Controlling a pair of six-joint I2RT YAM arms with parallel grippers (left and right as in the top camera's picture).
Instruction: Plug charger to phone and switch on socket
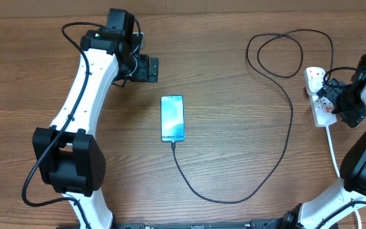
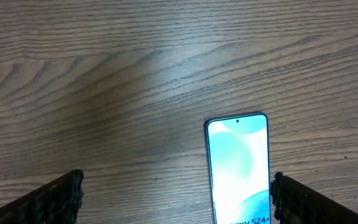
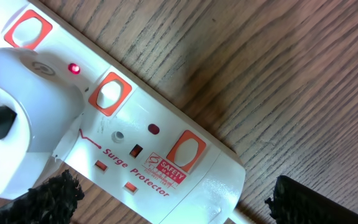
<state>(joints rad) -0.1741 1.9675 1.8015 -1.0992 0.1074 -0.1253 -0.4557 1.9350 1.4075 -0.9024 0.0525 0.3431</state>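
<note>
Lying flat on the wooden counter (image 1: 234,146) near the middle of the overhead frame, the phone (image 1: 172,119) shows a lit blue screen with "Galaxy S24+" along its lower short edge. The charger (image 1: 291,121) meets that lower edge with its small tip. Its thin black cable sweeps down, curves right, climbs, and makes a loop in the upper right before reaching the socket (image 1: 325,116) at the right edge of the frame.

In the right wrist view a white plug body (image 3: 23,118) sits in the socket at the left. A small red light (image 3: 74,68) glows just beside it, next to an orange-rimmed switch (image 3: 109,94). A thick white cord (image 1: 333,152) trails from the socket toward the bottom of the overhead frame.

The right pincer (image 1: 335,102) hangs over the socket with its jaws wide apart and nothing between them; whether it touches the strip cannot be told. The left pincer (image 1: 148,69) sits up and to the left of the phone, apart from it, also spread wide and empty. In its wrist view the phone's upper end lies near the right fingertip (image 2: 297,199).
</note>
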